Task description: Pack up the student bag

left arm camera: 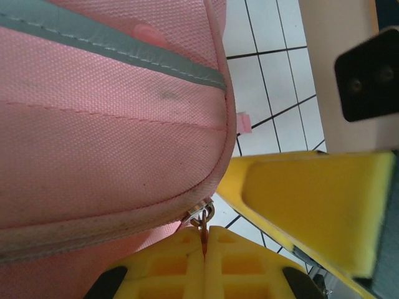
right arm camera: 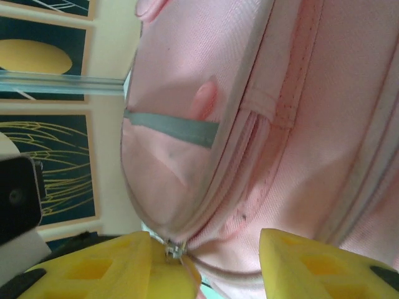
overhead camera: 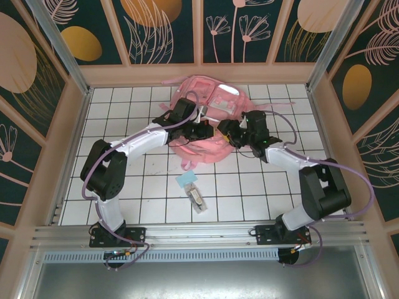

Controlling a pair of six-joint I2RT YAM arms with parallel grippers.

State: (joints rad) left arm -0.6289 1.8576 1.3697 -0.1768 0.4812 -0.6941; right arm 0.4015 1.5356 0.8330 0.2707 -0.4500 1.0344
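Evidently soft and floppy, the backpack (overhead camera: 202,151) at twelve o'clock probably handles best by its zipper pull (left arm camera: 201,218), pinched by the left gripper (left arm camera: 204,258); the right gripper (right arm camera: 227,268) is half-open.

You see: student bag (left arm camera: 112,137) matt woven pink cloth | its stripe (left arm camera: 124,47) smooth grey tape | zipper pull (left arm camera: 202,219) shiny metal | left gripper fingers (left arm camera: 249,268) matt yellow plastic | table (overhead camera: 249,187) smooth white gridded surface

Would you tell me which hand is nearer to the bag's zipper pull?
Left. The left hand is shut on the zipper pull; the right hand sits open beside it, against the student bag.
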